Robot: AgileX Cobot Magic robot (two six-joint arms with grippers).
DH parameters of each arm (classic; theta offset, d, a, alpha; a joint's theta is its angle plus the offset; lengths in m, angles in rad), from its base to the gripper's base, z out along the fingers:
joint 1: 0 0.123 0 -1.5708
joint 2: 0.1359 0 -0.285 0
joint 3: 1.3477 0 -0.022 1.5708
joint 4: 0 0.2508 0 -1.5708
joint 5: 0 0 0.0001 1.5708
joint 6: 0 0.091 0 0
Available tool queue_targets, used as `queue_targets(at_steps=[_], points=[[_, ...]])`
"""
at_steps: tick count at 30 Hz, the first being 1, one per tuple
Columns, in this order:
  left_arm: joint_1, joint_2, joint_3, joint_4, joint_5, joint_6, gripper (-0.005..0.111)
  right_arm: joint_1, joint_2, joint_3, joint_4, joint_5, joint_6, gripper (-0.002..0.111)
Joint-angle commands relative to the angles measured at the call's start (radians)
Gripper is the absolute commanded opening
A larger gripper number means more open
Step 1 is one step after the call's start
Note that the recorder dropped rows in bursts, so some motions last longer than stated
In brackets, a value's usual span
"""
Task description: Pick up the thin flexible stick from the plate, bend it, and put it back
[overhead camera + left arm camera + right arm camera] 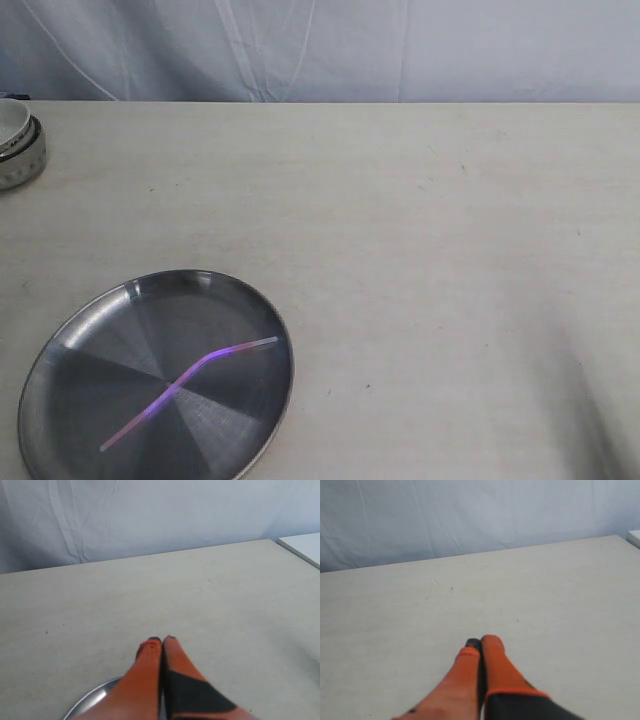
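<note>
The round steel plate (60, 400) lies at the front left of the table. On it rests the thin pink-to-purple stick (185, 383), bent at a kink near its pale end, which points right. No gripper shows in the exterior view. In the left wrist view my left gripper (162, 640) is shut with nothing between its orange fingers, raised above the table, and a sliver of the plate's rim (92, 699) shows beneath it. My right gripper (481, 641) is likewise shut and empty over bare tabletop.
A small white bowl (18, 140) stands at the far left edge of the table. A pale cloth backdrop hangs behind the table. A white surface (302, 547) adjoins the table's edge in the left wrist view.
</note>
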Motion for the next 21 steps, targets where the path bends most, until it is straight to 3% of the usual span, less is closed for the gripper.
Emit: queue_targets(at_steps=[1, 21], points=[[-0.001, -0.006, 0.003, 0.001, -0.003, -0.002, 0.0, -0.006, -0.006, 0.005, -0.009, -0.002, -0.036, -0.001], [-0.001, -0.006, 0.003, 0.001, -0.003, -0.002, 0.0, -0.006, -0.006, 0.005, -0.003, -0.002, -0.036, -0.001]])
